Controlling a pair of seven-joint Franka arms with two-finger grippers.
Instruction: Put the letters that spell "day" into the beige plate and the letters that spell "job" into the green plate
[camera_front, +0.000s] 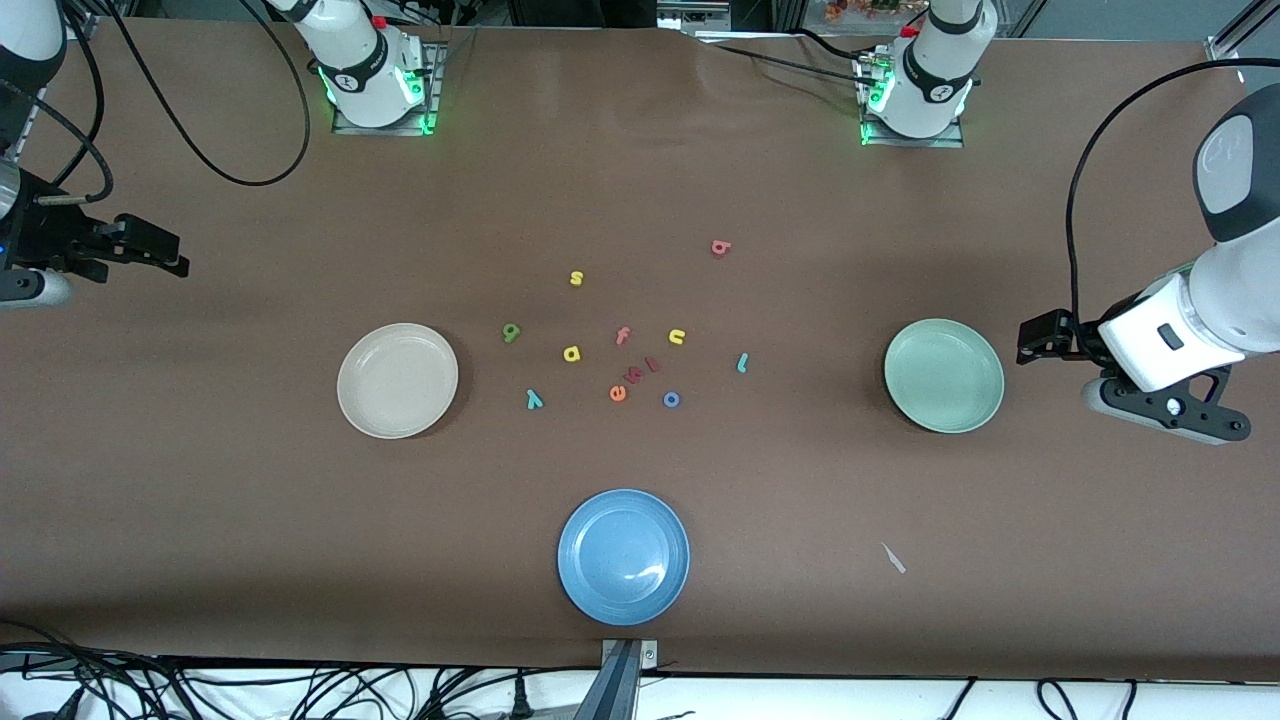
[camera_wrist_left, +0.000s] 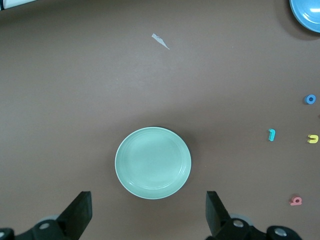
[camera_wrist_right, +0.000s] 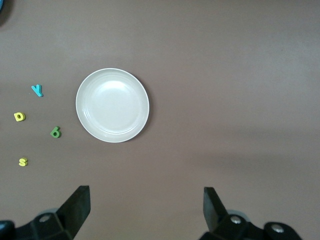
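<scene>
Both arms wait high at the table's ends: the left gripper (camera_wrist_left: 147, 212) hangs with jaws spread wide and empty at its end, beside the green plate (camera_front: 943, 375), and the right gripper (camera_wrist_right: 145, 210) is just as wide and empty at its end. The beige plate (camera_front: 397, 380) is bare, and so is the green one. All letters lie loose between them: green "d" (camera_front: 511, 332), yellow "a" (camera_front: 572, 353), teal "y" (camera_front: 534, 399), yellow "j" (camera_front: 742, 362), blue "o" (camera_front: 672, 399), and pinkish "b" (camera_front: 721, 247) farthest from the front camera
</scene>
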